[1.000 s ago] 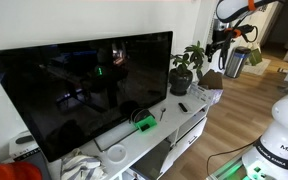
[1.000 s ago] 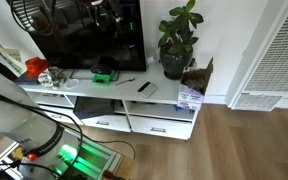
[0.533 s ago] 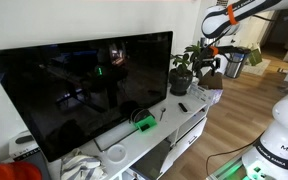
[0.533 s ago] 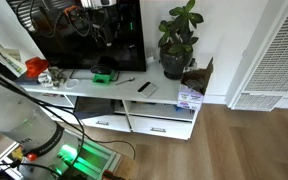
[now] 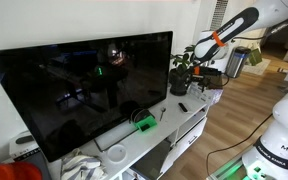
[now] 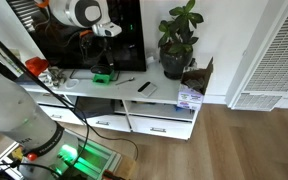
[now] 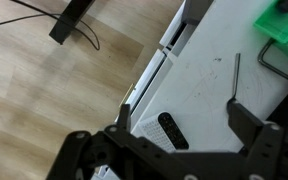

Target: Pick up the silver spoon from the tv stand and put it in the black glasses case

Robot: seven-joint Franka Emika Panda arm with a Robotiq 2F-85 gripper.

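Although it hangs high above the furniture, the gripper (image 7: 179,108) is plainly spread wide in the wrist view, its two dark fingers well apart with nothing between them. Just beneath that gap, at about 6 o'clock, lies the black glasses case (image 7: 172,130), a small oblong on the glossy white top of the tv stand (image 7: 199,60). At about 1 o'clock from the gripper lies the silver spoon (image 7: 236,72), seen only as a thin dark line flat on the white surface, apart from the case. Further out, at 2 o'clock, sits a bright green box (image 7: 284,20). Wooden floor fills the view from 9 to 11 o'clock. In an exterior view the case (image 6: 144,87) rests right of the middle of the stand, with a potted plant (image 6: 177,40) at its 1 o'clock.

The spoon is probably light, rigid and smooth, and it lies very low on a slick top, so it may skid or pivot when pinched. The best hold is likely across the narrow handle near mid-length, with the fingertips brought almost to the surface.
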